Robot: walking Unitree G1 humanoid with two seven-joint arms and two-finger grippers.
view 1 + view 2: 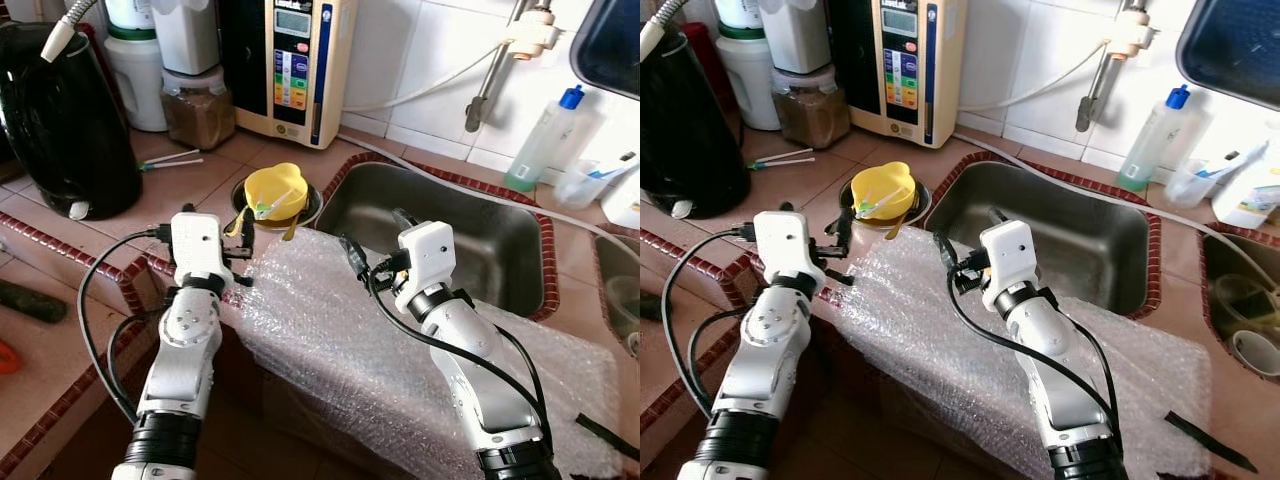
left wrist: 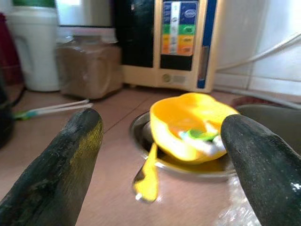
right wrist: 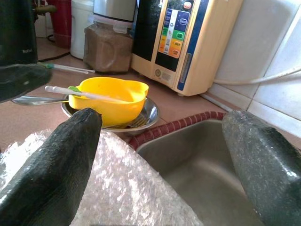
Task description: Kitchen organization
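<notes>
Both grippers spread: your left gripper [image 1: 243, 252] approaches the yellow plastic bowl [image 1: 275, 191]; next, close on its rim.

Bowl [image 1: 274, 192] sits in metal dish [image 1: 318, 205] on counter [image 1: 190, 190], just left of sink [image 1: 440, 235]. Toothbrush [image 3: 89, 94] lies across bowl. Bubble wrap [image 1: 340, 340] spreads in front of dish and sink. Behind dish: water unit [image 1: 290, 65], jar [image 1: 198, 108] to its left. Kettle [image 1: 65, 120] far left. 2 sticks [image 1: 172, 159] between kettle and dish. Bottle [image 1: 545, 140] behind sink, right.
</notes>
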